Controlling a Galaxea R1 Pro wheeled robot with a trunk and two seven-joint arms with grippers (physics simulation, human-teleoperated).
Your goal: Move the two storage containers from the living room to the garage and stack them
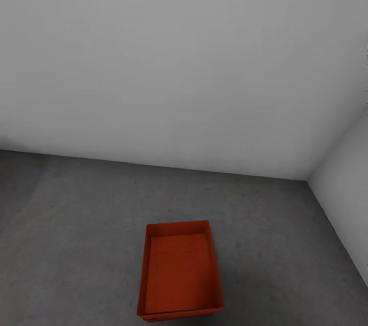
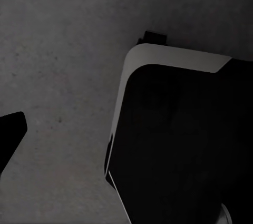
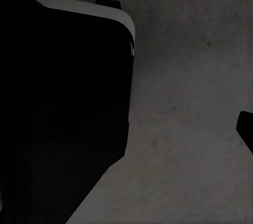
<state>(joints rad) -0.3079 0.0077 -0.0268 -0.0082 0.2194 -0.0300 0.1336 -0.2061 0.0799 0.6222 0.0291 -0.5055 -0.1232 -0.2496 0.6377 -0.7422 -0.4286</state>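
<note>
left end effector: just a dark fingertip point(image 2: 11, 132) at frame edge over the floor point(image 2: 58, 50), beside the robot's dark base point(image 2: 179, 139); can't tell if released or clenched. right end effector: same, one fingertip point(image 3: 246, 126) showing, can't tell. head view: orange-red container point(image 1: 179, 270) on the floor near the corner of pale grey walls point(image 1: 179, 60), looks like 2 nested, unsure.

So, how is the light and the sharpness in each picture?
Head view: soft and a little blurred, even light, orange-red container casts almost no shadow on the grey floor. Both wrist views: dim, large black shapes close to the camera, floor grainy.
</note>
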